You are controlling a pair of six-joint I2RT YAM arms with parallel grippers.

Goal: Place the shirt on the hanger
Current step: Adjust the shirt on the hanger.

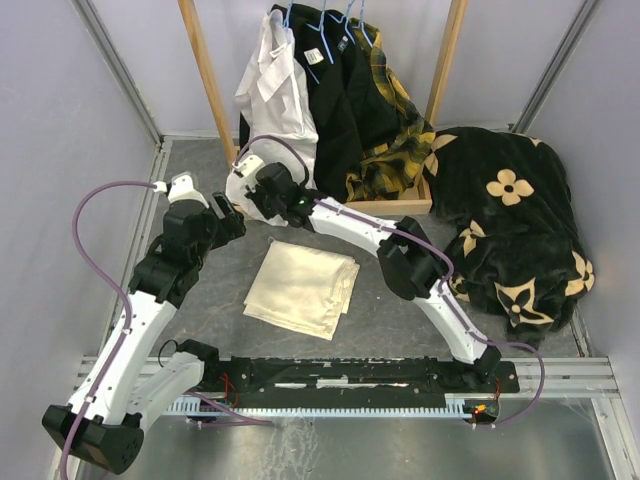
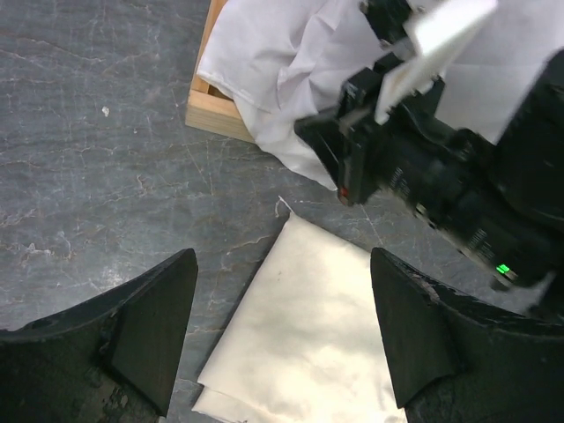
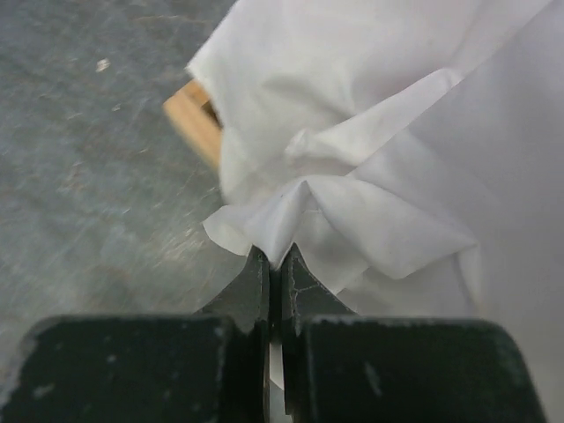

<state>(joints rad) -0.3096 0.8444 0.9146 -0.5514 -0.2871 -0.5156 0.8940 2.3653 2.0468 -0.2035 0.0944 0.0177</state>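
Grey table [image 1: 215, 335]: right jaws clenched on shirt [image 3: 397, 132] fold; left jaws spread, empty, over cream cloth [image 2: 308, 335].

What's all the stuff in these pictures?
table: one, grey, under everything
rack: one, wooden, far side
shirt: one, white, hanging at the rack's left end
hangers: a few, light blue, top of the rack
black clothes: a couple, black, beside the shirt
plaid garment: one, black and yellow, rack's right end
folded cloth: one, cream, middle of the table
blanket: one, black with cream flowers, right side
left gripper: one, black, open, near the folded cloth
right gripper: one, black, shut on the shirt
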